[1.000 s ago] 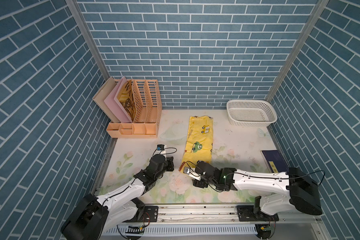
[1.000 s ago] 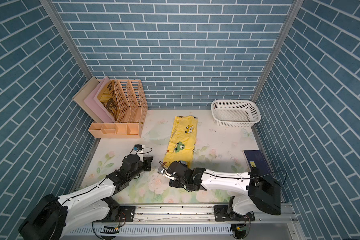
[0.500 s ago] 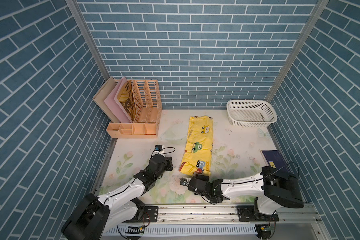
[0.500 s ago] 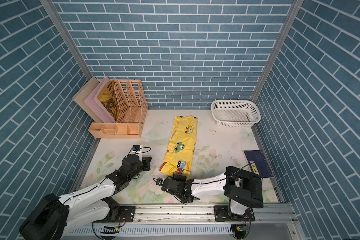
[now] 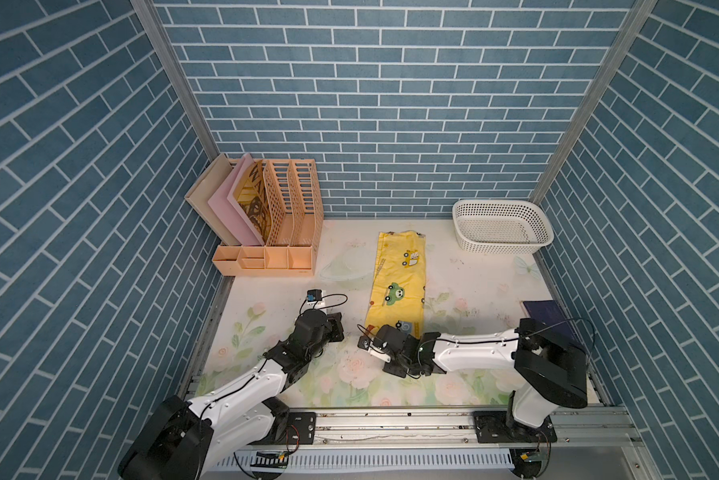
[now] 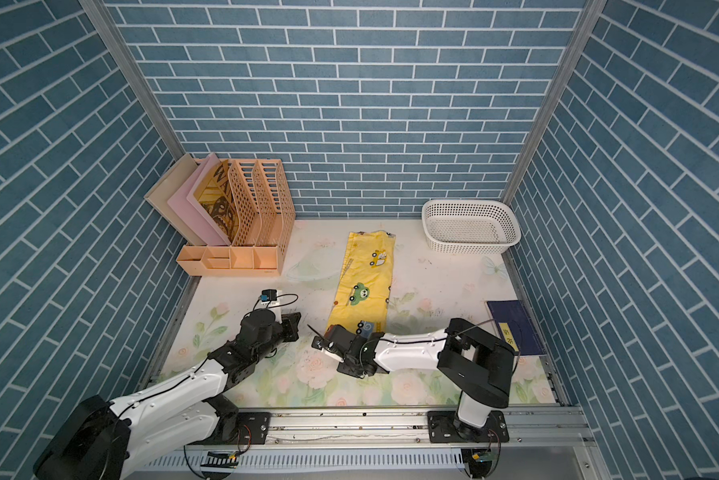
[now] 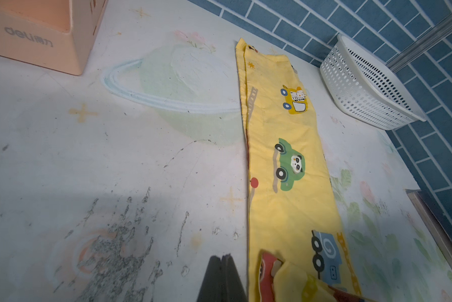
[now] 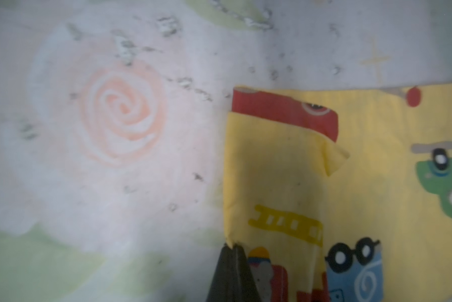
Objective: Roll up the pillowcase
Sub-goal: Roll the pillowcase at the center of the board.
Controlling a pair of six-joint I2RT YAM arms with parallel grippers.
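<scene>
Right wrist view: right gripper (image 8: pixel 231 252), fingers pressed together, pinches the pillowcase (image 8: pixel 376 183) at its near corner. Left gripper (image 7: pixel 221 257), closed and empty, sits just beside. Pillowcase lies as a long strip on the mat (image 8: pixel 115 183), near end turned over once; rolling looks barely begun.

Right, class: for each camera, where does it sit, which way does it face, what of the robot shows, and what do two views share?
In both top views: high over the base rail, looking down toward the back wall; left arm and right arm show.
Left wrist: low over the mat, facing along the pillowcase toward the basket; shut left end effector shows.
Right wrist: close above the pillowcase's folded corner; shut right end effector pinches it.
Shared: both wrist views show the green panda car.
</scene>
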